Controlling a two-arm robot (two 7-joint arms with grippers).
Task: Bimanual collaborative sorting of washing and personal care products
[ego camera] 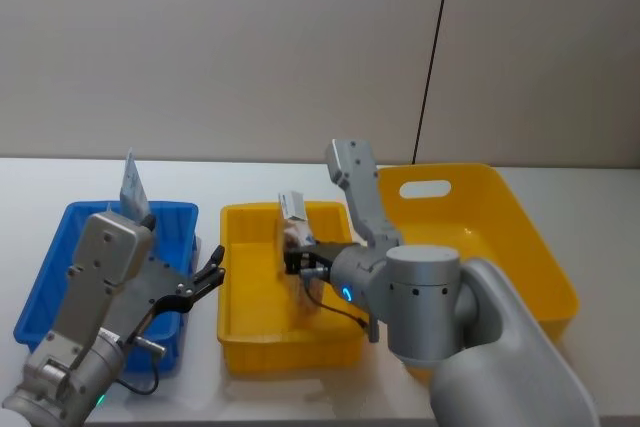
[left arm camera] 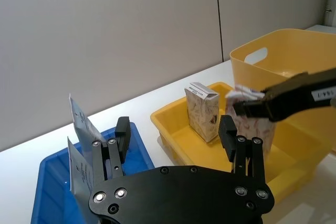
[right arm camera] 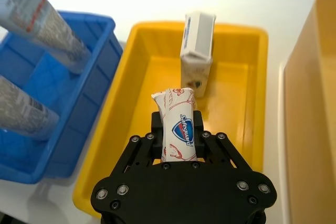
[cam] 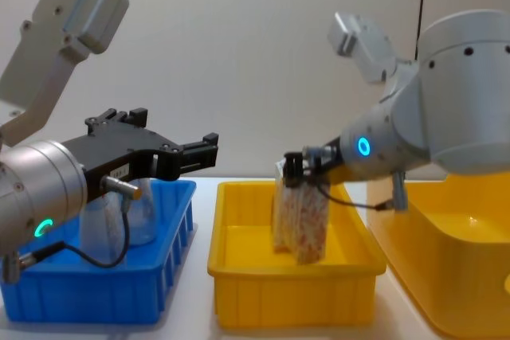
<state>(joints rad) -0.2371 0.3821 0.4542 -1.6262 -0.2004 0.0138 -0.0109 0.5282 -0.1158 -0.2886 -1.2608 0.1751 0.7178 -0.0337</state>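
Starting biggest, the large yellow basket (ego camera: 520, 237) stands just right of my right gripper (right arm camera: 177, 124). Below that gripper is the smaller yellow bin (ego camera: 290, 352), with two cartons inside its walls. Below my left gripper (left arm camera: 175, 129), the blue bin (ego camera: 60, 277) holds two pale squeeze tubes (right arm camera: 37, 19), upright with a slight lean, flat crimped ends up. My right fingers are clamped on the patterned carton (cam: 307, 220) near its gable top. Its long axis runs vertical, gable up, blue mark facing my wrist. Whether its base touches the bin floor I cannot tell. Just beyond it the second carton (right arm camera: 197, 51) stands upright, gable up. My left fingers are spread apart, empty.
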